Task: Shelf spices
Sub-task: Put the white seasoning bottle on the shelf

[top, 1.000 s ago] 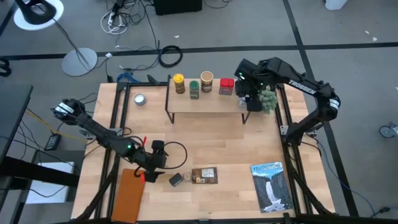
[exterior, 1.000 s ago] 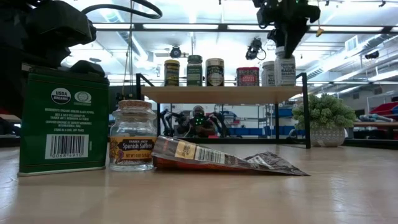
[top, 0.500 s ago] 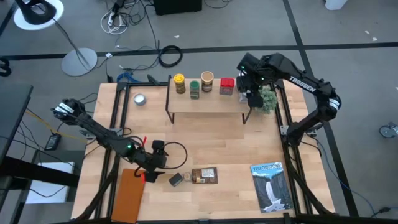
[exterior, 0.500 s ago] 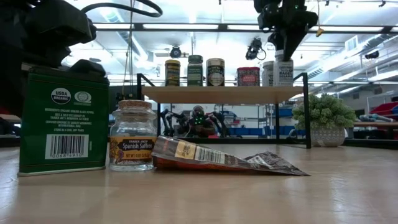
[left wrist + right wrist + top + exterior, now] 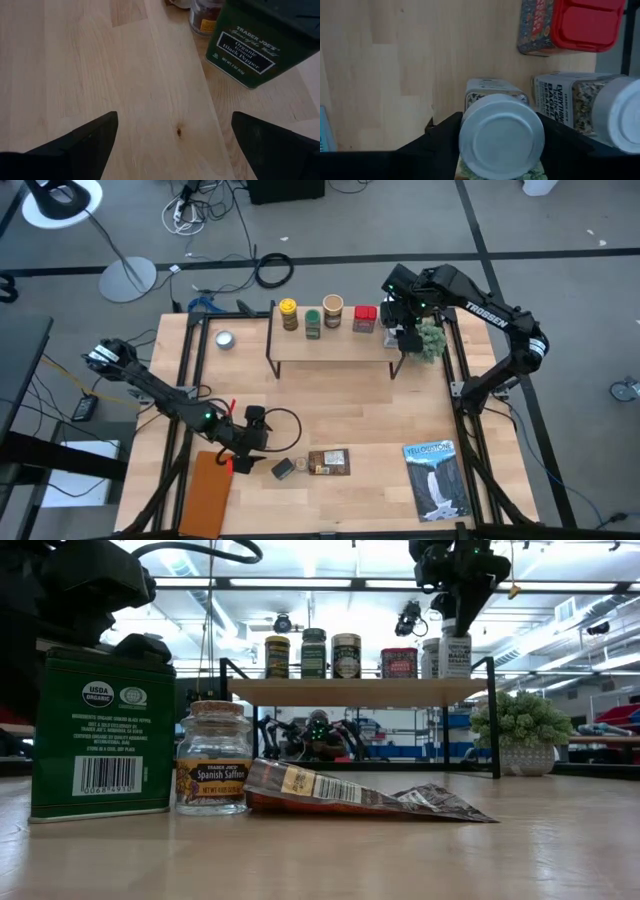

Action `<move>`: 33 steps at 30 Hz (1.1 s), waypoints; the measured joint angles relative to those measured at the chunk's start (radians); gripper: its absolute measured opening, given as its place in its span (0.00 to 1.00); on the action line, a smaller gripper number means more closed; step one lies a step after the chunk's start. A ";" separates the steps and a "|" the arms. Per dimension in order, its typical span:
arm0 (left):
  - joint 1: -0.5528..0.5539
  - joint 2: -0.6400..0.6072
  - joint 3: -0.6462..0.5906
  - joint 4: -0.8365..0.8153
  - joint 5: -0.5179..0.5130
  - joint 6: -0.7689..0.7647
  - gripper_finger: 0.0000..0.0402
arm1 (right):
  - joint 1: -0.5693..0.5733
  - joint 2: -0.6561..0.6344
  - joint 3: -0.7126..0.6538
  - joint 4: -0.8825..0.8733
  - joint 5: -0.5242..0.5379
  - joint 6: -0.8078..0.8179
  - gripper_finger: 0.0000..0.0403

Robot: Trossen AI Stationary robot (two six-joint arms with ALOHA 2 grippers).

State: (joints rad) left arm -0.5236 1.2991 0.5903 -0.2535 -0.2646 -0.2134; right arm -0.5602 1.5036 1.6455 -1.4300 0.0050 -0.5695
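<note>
You are spreading the right gripper (image 5: 501,150) around the white-capped jar (image 5: 501,138) on the shelf (image 5: 335,340), upper right of the high view, so lift straight up before clearing its neighbours.

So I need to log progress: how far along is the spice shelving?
Done: five jars stand on the shelf. In hand: the right end effector sits over a white-capped jar at the shelf's end, jaws either side. Left: the pepper tin, saffron jar and packet, near the open left end effector.

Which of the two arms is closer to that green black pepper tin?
The left. Its left gripper hangs open beside the black pepper tin at the table's front, while the right gripper is far off, over the white-capped jar on the shelf.
</note>
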 joint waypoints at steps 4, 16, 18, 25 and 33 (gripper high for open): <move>0.000 0.000 0.000 0.001 0.000 0.000 0.99 | 0.000 0.000 0.000 0.001 0.011 0.000 0.61; 0.000 0.000 0.000 0.000 -0.001 0.003 0.99 | 0.001 0.000 0.000 0.000 0.020 0.053 0.64; 0.000 0.000 0.000 0.000 -0.001 0.003 0.99 | 0.001 0.000 0.000 -0.001 0.020 0.053 0.64; 0.000 0.000 0.000 0.000 -0.002 0.003 0.99 | 0.001 0.000 0.000 -0.006 0.020 0.036 0.65; 0.000 0.000 0.000 0.000 -0.002 0.003 0.99 | 0.002 0.000 0.000 -0.008 0.054 0.015 0.73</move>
State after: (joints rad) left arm -0.5239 1.2991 0.5903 -0.2539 -0.2661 -0.2100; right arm -0.5587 1.5040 1.6455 -1.4376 0.0589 -0.5546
